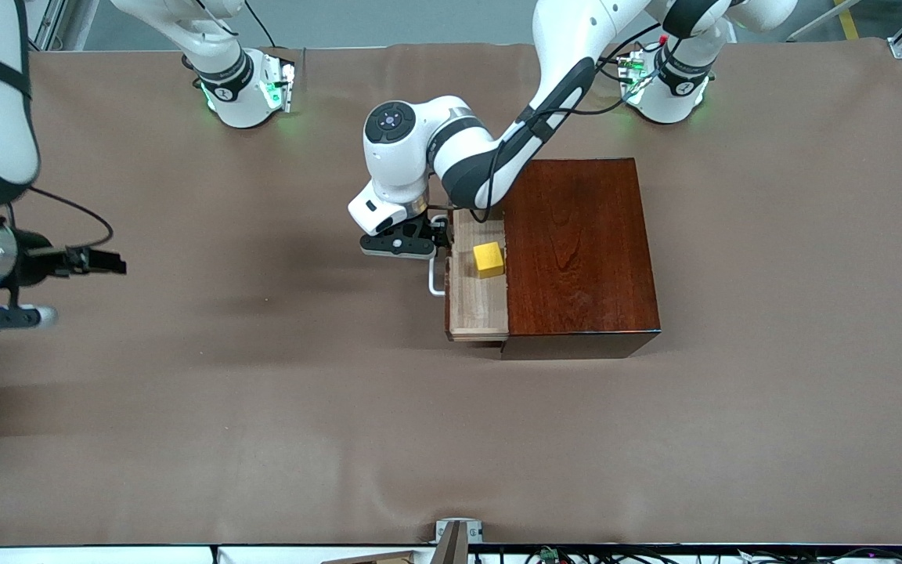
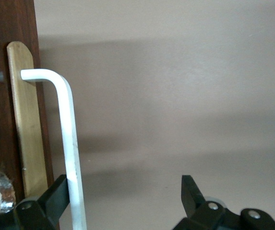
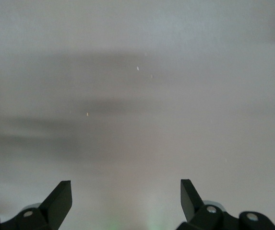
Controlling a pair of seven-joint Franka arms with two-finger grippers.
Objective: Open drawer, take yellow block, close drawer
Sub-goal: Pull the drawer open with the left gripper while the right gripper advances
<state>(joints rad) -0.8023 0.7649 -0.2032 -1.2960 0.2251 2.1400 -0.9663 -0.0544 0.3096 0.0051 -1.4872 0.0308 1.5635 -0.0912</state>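
One drawer [image 1: 476, 305] stands part-open from the mahogany box [image 1: 580, 254], its front facing the right arm's end. One yellow block [image 1: 488, 259] lies inside. The left gripper [image 1: 437, 235], fingers spread, straddles the white handle [image 2: 72, 148] without clamping. The right gripper [image 3: 126, 194] moves, open, over the table [image 1: 263, 392].

Box [image 1: 580, 251] on desk [image 1: 263, 407], toward left arm's end; drawer [image 1: 478, 301] pulled partway out of box side facing right arm's end; yellow block [image 1: 488, 259] in drawer, close against box edge; handle [image 1: 435, 280] on drawer front; left gripper [image 1: 429, 239] at handle, fingers spread, one finger [image 2: 55, 194] touching bar; right gripper [image 1: 87, 261] moving over desk at right arm's end, well apart from box, fingers apart.
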